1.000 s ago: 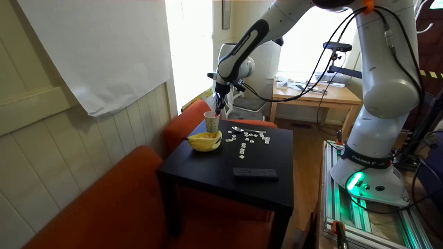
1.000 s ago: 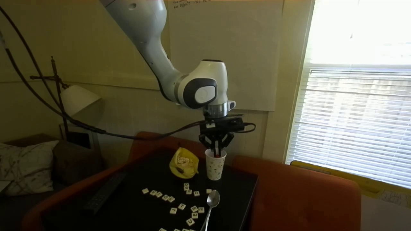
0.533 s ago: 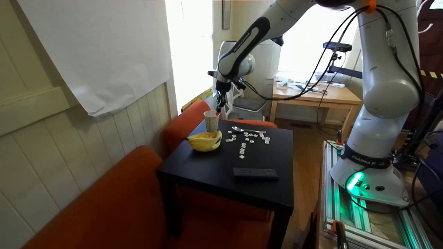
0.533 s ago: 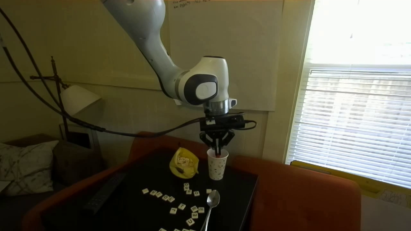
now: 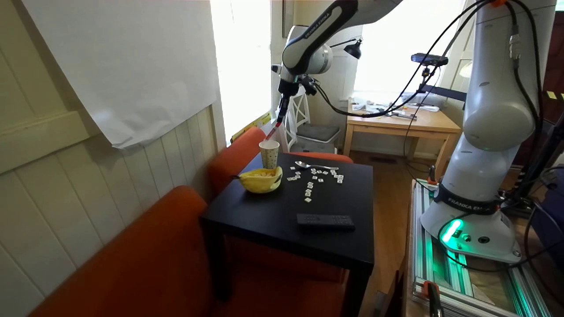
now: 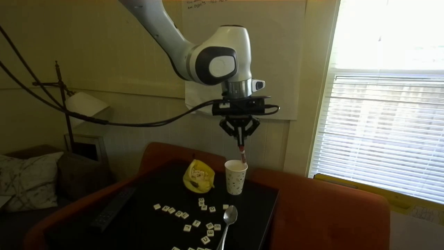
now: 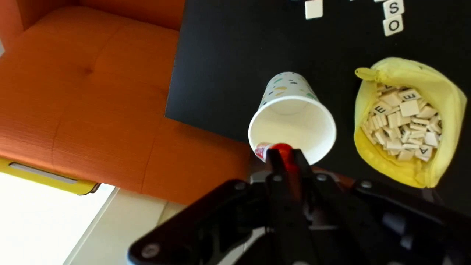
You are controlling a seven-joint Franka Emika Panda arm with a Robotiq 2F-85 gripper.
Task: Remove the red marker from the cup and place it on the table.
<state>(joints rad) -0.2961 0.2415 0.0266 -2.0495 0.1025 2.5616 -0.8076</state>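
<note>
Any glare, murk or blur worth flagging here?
In an exterior view, the window burns out to white; in an exterior view, dim light nearly merges the remote with the table; in the wrist view, the hand looks dark and soft, while the O tile reads clearly.

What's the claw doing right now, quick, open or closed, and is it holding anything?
Claw: closed, holding the red marker by its upper end.

A pillow (image 6: 29,182), shaded lamp (image 6: 83,104) and window blinds (image 6: 378,139) suggest a home.
</note>
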